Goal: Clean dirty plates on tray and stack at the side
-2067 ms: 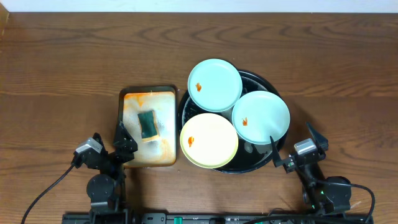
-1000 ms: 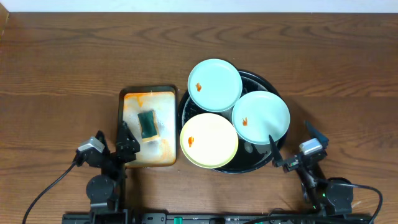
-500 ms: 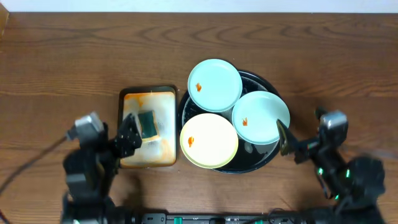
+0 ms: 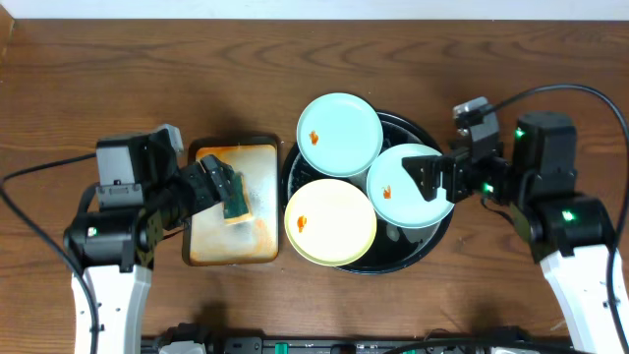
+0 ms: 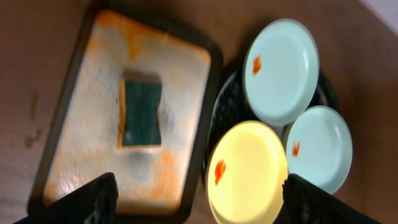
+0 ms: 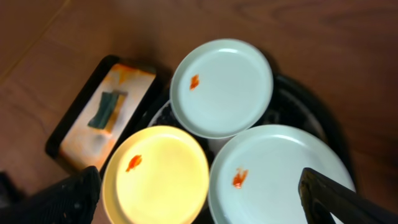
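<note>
Our left arm reaches up from the near edge, and the left gripper points inward with its jaws spread wide, holding nothing. Our right arm mirrors it, the right gripper facing inward, jaws equally wide and empty.

I am counting three dirty plates in all: two pale mint-blue ones, the far mint-blue plate and the right mint-blue plate, and one pale yellow plate. I am seeing one orange smear on each, so three smears. I am counting one tray, round and black, with all three plates on it. Beside it I am counting one rectangular metal pan, stained orange, and one green sponge in it. I am also counting two arms, the left arm and the right arm. Each wrist view is showing two dark fingers, the left fingers and the right fingers, four altogether. One wooden desk is carrying everything.
</note>
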Motion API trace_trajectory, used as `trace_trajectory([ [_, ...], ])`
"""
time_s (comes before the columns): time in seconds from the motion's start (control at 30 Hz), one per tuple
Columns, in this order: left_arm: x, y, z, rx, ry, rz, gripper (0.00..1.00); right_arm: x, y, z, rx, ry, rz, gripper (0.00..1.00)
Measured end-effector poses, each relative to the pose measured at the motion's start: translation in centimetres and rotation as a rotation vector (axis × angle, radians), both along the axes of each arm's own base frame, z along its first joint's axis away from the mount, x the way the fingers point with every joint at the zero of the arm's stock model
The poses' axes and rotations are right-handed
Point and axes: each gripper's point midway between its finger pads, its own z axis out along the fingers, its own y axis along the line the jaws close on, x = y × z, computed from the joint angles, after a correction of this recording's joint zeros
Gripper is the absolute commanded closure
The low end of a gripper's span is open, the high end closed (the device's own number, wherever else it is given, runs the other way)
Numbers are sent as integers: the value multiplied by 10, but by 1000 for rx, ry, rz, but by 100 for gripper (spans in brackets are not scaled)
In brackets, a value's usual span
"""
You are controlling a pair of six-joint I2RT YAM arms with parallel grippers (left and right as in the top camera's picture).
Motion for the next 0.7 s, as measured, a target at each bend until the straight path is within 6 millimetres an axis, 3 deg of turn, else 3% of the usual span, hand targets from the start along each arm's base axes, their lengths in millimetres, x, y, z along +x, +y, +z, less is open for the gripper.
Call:
trace_trajectory([
  [0.2,-15,2,-30,3,174,8,14,9,-2,-16,9,75,-46,1],
  [0.37,-19,6,-45,26,255,19,15,-3,-4,-26,16,162,-64,1],
  [0.5,-20,6,-60,41,312,0,28,-2,-15,-35,-26,198,-137,21],
  [0.7,-7,0,-104,110,414,-85,29,-4,-31,-49,-80,261,-235,21],
])
